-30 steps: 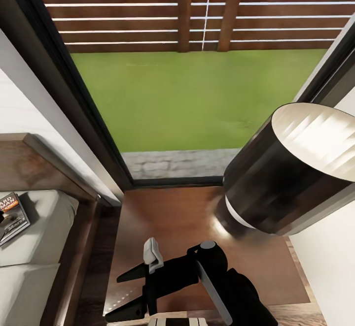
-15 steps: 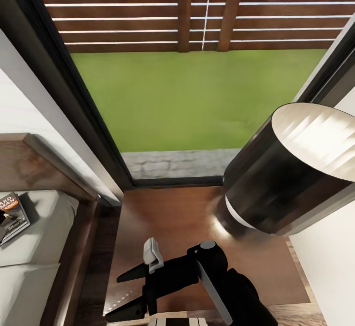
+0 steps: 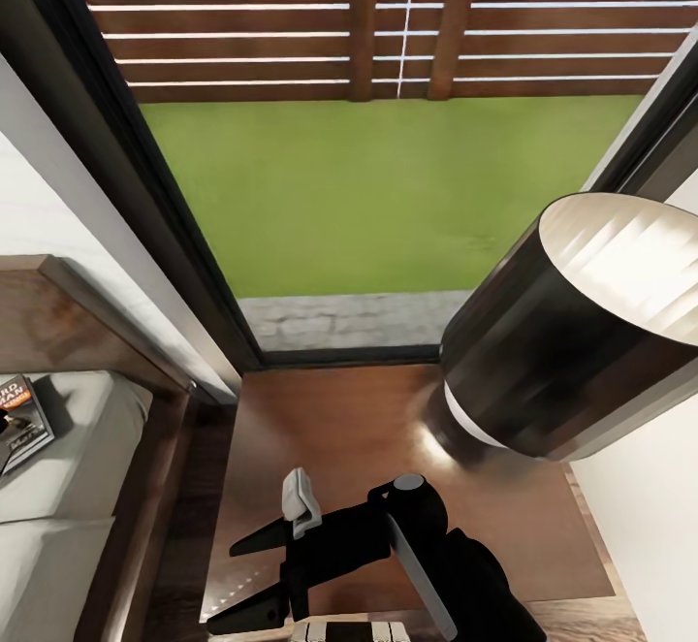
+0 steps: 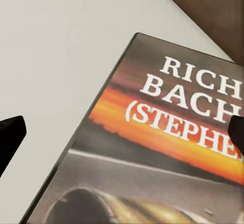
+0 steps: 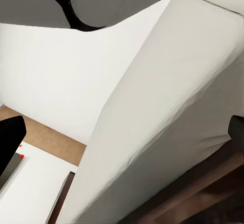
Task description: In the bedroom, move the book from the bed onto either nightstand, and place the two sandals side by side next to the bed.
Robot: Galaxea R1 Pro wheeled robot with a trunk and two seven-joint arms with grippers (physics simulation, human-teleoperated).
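Head view has the right gripper (image 3: 254, 574) spread wide and empty at bottom centre over the nightstand (image 3: 339, 429), while the book (image 3: 21, 419) lies on the bed (image 3: 68, 487) at left edge, the left gripper (image 4: 122, 127) open just above its cover.

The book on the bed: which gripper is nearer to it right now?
Left. The left gripper hangs open right over the book, fingertips either side. The right gripper is over the nightstand, beside the bed.
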